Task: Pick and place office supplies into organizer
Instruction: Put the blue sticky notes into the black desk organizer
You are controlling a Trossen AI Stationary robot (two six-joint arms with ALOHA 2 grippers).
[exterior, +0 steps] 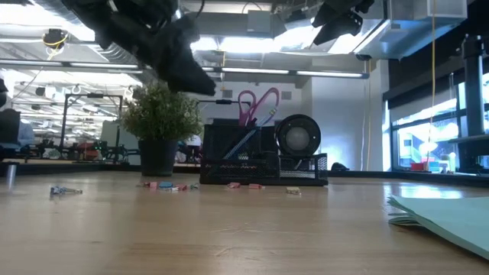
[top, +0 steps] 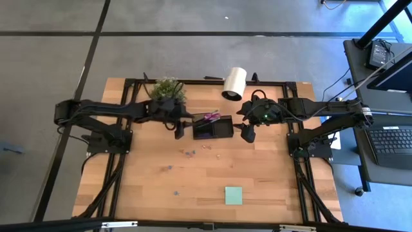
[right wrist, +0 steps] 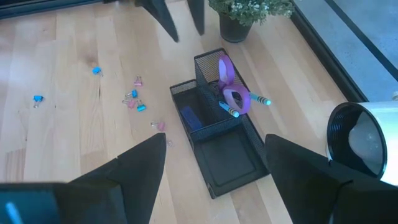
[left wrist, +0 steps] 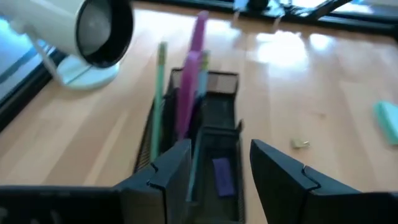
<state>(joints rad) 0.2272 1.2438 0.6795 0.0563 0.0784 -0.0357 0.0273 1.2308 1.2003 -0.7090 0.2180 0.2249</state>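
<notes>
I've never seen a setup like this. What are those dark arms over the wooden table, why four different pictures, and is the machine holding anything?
It is a robot with two dark arms; each ends in a gripper, a two-fingered clamp. One picture looks straight down, one looks level across the table, and two come from cameras on the wrists. The left gripper and the right gripper hover at either end of a black mesh organizer, jaws open, both empty. Purple-handled scissors and pens already stand in its taller compartment. On the table lie small coloured clips, a green sticky-note pad, a potted plant and a white lamp.
</notes>
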